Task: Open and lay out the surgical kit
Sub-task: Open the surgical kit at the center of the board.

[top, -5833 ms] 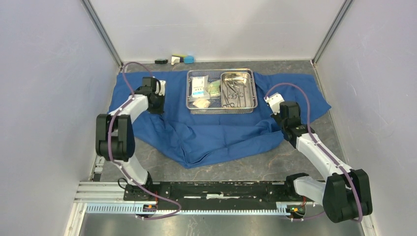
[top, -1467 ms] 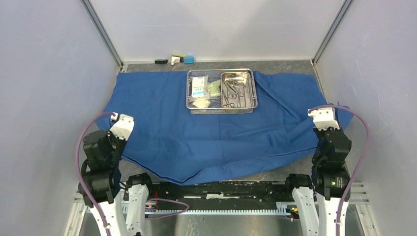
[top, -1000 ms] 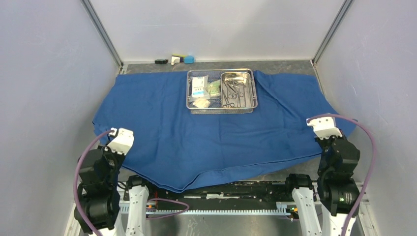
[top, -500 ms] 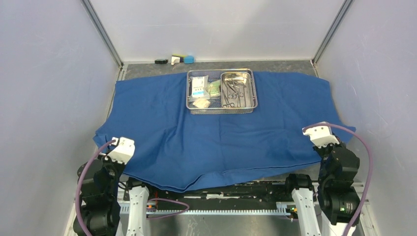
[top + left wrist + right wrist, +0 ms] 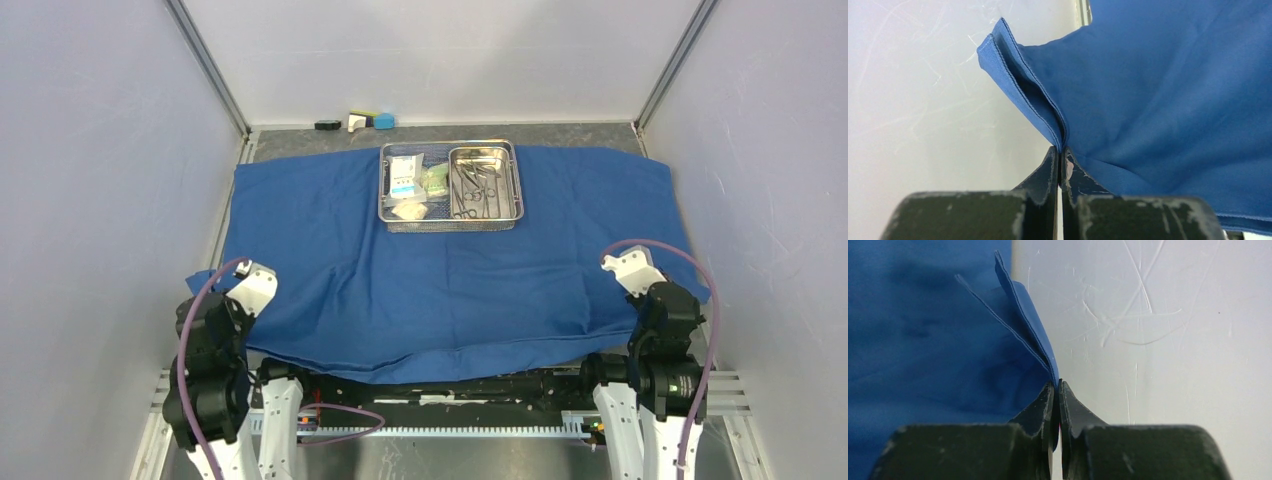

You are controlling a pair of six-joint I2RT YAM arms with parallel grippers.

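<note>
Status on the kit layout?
Left gripper pinches cloth corner; right gripper pinches the other. Cloth spread open, basket on top. Nothing in the way.

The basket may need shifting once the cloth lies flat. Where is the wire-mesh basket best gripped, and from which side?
Probably the near long rim of the wire-mesh basket, pinched from above, one finger inside and one outside. It is a thin raised edge with open blue cloth in front, and the packets and pan seem to leave mesh bare just behind it.
</note>
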